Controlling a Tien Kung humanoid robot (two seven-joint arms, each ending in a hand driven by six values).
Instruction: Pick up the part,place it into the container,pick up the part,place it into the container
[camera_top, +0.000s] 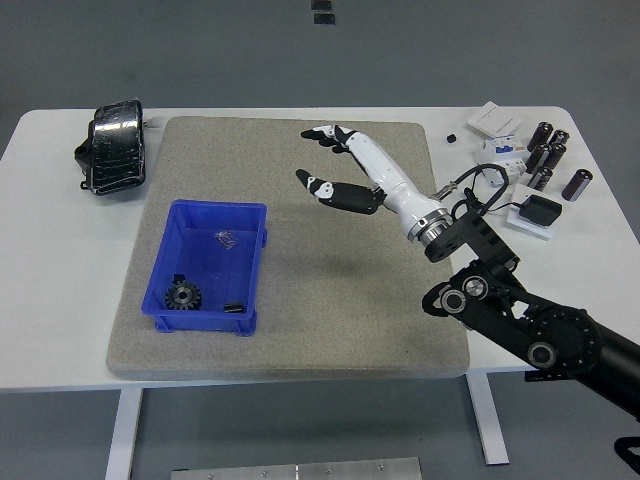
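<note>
A blue bin (250, 232) sits on the left of the grey mat (330, 300). Inside it lie a dark gear (184, 296), a small metal piece (226, 239) and a small black piece (234, 309). My right hand (318, 157) is white with black fingertips. It is raised over the middle of the mat, right of the bin, with its fingers spread and nothing in them. The left arm does not show.
A black bundle (113, 147) lies on the table at the back left. At the back right are white boxes (497, 120), a white breaker (500, 157), several dark cylinders (552, 148) and a black adapter with a cable (535, 211).
</note>
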